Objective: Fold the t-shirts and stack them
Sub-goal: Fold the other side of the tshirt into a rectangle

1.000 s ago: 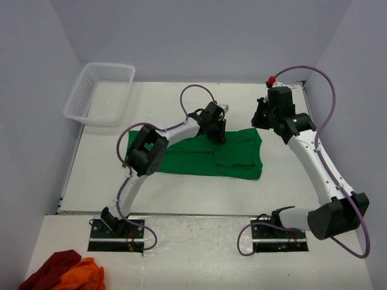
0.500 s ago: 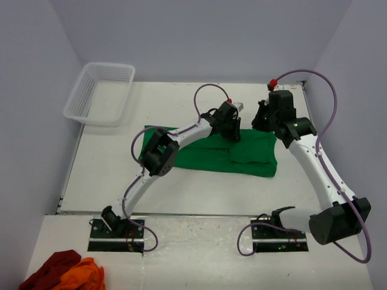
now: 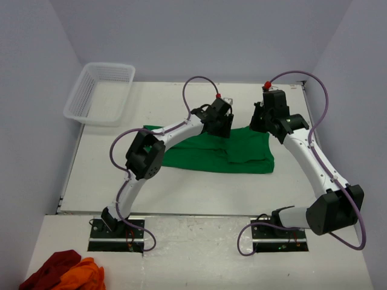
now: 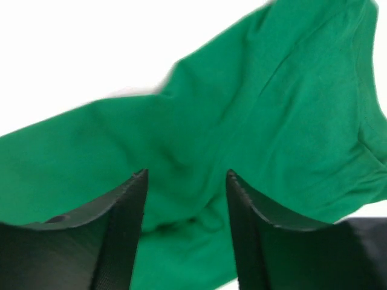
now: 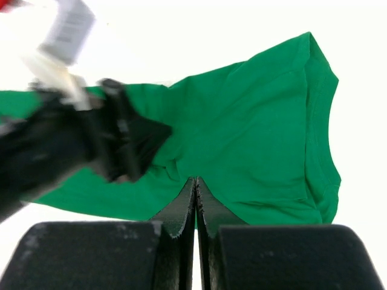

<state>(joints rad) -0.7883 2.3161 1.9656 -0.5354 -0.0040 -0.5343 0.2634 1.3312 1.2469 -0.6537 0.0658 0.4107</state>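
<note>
T-shirt (image 3: pixel 242 156) far edge beneath left end effector (image 3: pixel 222 128)

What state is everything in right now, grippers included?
Bright green cotton t-shirt: lying flat, partly folded.
Left gripper: open, above the shirt.
Right gripper: shut, held up clear of the shirt.
White plastic mesh basket: upright, empty.
Dark red and orange cloths: crumpled in a heap.
</note>
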